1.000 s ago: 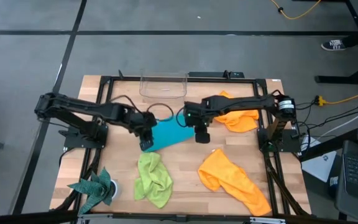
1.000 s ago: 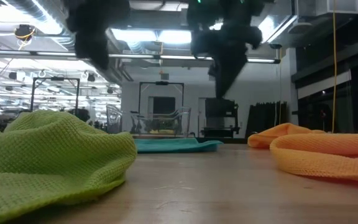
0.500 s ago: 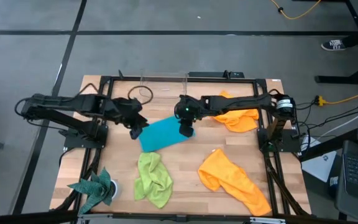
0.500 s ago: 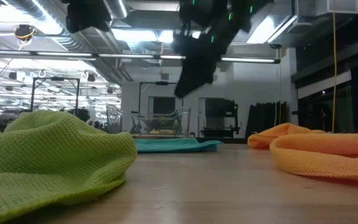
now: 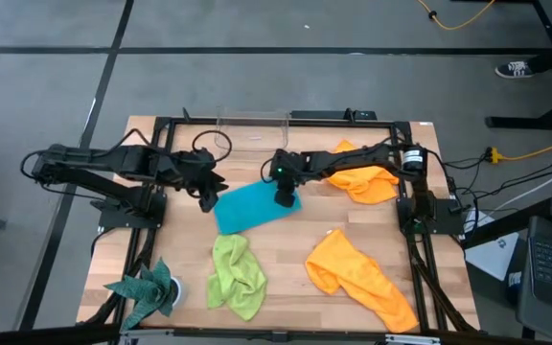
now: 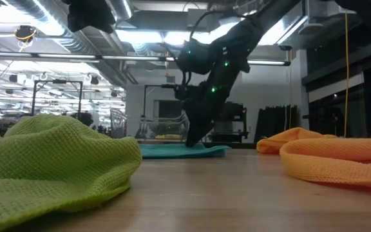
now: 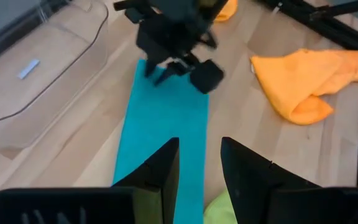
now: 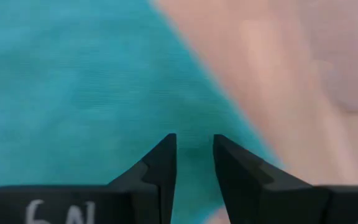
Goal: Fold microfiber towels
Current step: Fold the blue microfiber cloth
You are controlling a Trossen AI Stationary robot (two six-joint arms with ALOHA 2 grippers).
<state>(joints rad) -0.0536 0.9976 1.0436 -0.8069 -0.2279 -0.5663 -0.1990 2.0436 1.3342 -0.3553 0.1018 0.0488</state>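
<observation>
Wooden table (image 5: 286, 240), 4 towels, dim workshop; both tools slightly spread, empty.

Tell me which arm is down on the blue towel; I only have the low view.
Observer: The right one. From above, the right gripper is at the right end of the blue towel.
Operator: Where is the left one, then?
Observer: The left gripper hangs at the towel's opposite end. Its wrist view shows its fingers apart above the cloth, with nothing between them.
</observation>
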